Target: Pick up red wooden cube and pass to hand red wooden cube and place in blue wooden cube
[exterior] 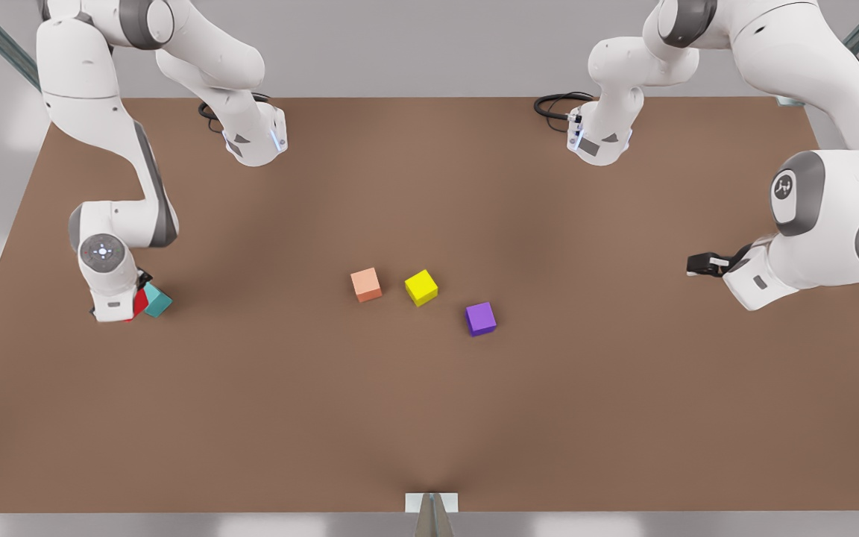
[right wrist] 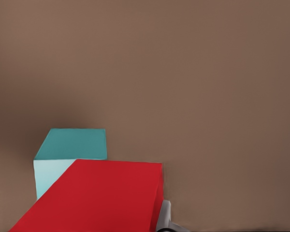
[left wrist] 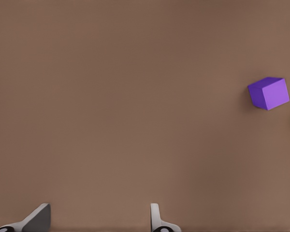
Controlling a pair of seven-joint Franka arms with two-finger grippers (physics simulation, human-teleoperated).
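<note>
Right gripper point(exterior: 133, 306), at the lower left of the front view, is pinching the red wooden cube point(exterior: 139, 302); in its wrist view the red wooden cube fills the lower frame with one finger point(right wrist: 164, 217) pressed against its side, and the blue wooden cube point(right wrist: 71, 154) sits just beyond it. You are, by my judgement, at the placing step: the handover looks complete and the red cube is being brought against the blue wooden cube on the table point(exterior: 429, 418). Whether the two cubes touch cannot be told from these views. Your next move calls for centring the red cube over the blue one, lowering squarely, then releasing. Left gripper point(exterior: 704, 263), at the right of the front view, waits with fingers spread and nothing between them, well apart from the work. Note the salmon cube point(exterior: 365, 284), yellow cube point(exterior: 420, 287) and purple cube point(exterior: 480, 318) grouped mid-table, all well apart from the placement spot; none obstructs. Main risk, as I judge it: an off-centre release tipping the red cube off.
</note>
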